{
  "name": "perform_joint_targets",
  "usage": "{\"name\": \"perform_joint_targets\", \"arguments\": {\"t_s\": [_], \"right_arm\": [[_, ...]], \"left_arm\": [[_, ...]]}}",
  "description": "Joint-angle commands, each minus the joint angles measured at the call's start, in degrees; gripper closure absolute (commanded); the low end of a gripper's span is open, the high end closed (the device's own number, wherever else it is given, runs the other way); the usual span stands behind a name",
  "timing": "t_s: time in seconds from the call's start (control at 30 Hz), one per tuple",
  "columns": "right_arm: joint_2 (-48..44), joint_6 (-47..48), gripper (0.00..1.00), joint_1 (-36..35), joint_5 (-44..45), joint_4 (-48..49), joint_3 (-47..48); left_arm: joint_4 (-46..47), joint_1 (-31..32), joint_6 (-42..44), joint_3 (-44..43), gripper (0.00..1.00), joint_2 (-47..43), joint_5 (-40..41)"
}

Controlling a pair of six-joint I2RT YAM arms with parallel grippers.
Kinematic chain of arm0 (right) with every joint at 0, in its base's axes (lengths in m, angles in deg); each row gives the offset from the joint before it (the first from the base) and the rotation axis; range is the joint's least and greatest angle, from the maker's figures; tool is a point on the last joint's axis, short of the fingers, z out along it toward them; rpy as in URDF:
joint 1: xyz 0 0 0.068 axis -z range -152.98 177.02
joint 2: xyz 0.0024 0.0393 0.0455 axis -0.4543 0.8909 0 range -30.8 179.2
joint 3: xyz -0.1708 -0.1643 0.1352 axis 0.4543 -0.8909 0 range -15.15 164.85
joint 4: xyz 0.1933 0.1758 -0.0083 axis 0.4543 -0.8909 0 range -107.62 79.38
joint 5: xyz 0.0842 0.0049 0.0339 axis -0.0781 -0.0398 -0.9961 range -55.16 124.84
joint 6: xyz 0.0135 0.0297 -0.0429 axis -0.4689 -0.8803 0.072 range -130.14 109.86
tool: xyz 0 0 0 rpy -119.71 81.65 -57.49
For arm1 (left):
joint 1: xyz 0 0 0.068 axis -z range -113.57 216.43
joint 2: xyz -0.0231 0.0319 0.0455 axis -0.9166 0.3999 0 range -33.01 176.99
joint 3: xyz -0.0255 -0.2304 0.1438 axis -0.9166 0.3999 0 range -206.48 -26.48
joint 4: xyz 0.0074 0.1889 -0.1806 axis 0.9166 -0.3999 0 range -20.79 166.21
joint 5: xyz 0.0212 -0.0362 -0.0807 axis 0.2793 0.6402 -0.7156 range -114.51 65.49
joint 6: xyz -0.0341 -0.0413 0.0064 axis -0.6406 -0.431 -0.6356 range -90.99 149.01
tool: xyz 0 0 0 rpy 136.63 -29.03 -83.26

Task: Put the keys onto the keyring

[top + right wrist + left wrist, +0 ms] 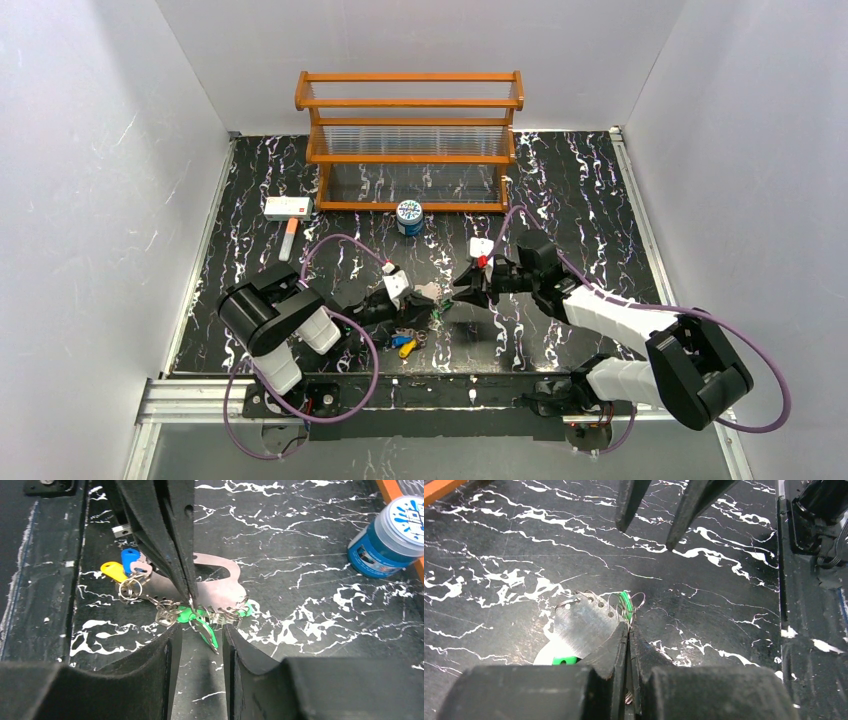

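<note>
My left gripper [629, 627] pinched tight on the keyring [222, 589] edge, my right gripper [200, 632] half apart, a green key [209, 635] between the tips, yellow key [114, 571] at ten o'clock.

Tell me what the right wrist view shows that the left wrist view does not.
Right wrist only: the blue can, the yellow key and the blue key. Both: the keyring, small holes along its edge, green keys, the shut left hand pinching it, the open right hand.
</note>
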Motion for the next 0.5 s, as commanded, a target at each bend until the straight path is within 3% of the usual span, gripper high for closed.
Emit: {"name": "perform_joint_targets", "arguments": {"t_s": [0.0,0.47], "right_arm": [[-0.4,-1.2,0.57,0.3,-5.4,6.0,-1.1],[6.3,-0.1,0.60,0.3,-10.8,7.6,0.4]], "left_arm": [[15.7,0.0,-4.2,1.1,1.00,0.9,1.7],[15.8,0.0,-4.6,1.1,1.00,-4.1,2.0]]}}
